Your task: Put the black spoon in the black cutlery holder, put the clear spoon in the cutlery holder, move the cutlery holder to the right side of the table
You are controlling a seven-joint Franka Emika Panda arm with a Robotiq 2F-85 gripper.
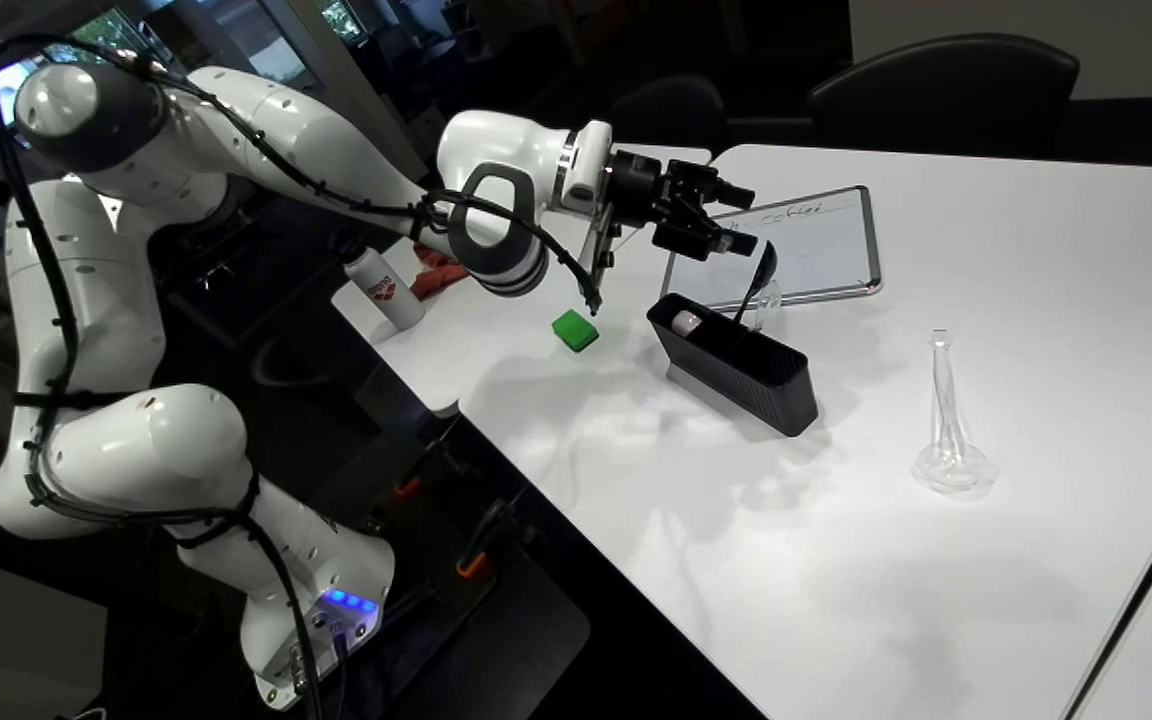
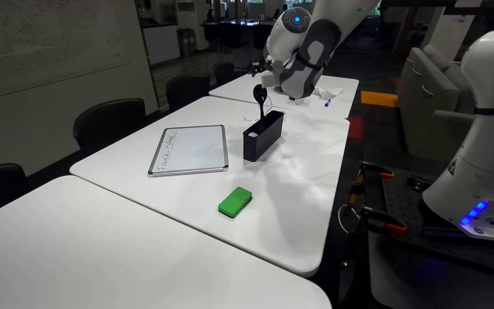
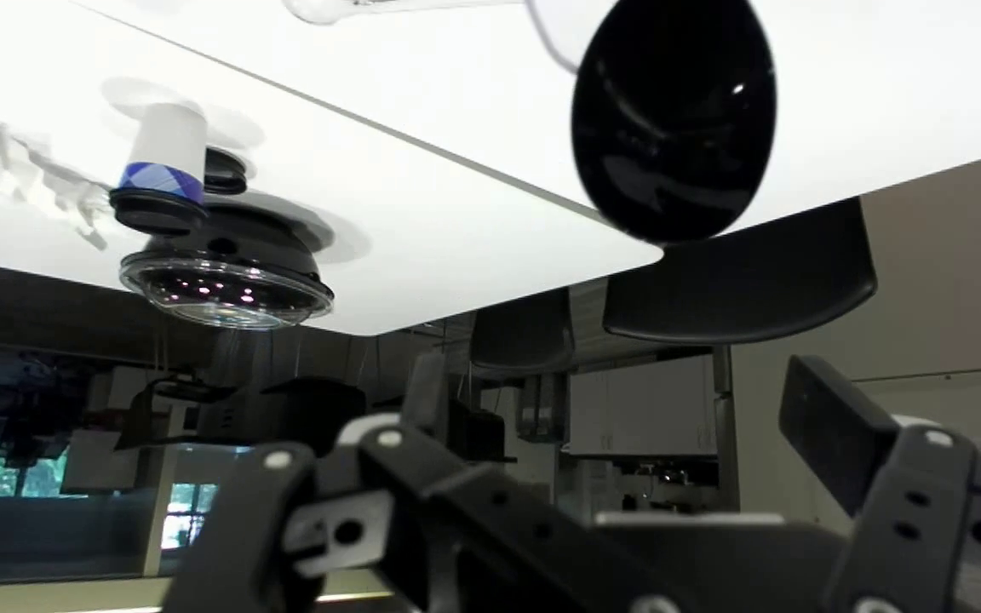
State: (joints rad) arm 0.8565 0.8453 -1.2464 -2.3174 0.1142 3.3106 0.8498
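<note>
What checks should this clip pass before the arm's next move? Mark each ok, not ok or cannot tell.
1. Is the gripper open, with nothing between its jaws? Ok.
2. Is the black spoon in the holder? Ok, bowl up.
3. Is the holder upright on the table? Ok.
4. Is loading finished? Cannot tell: a clear shape shows by the black spoon, its lower end unclear, while a clear spoon-like item lies on the table.
5. Is the holder gripped for its move? Not ok: the gripper is apart from it.
6. Is the holder apart from the whiteboard and green block? Ok.
</note>
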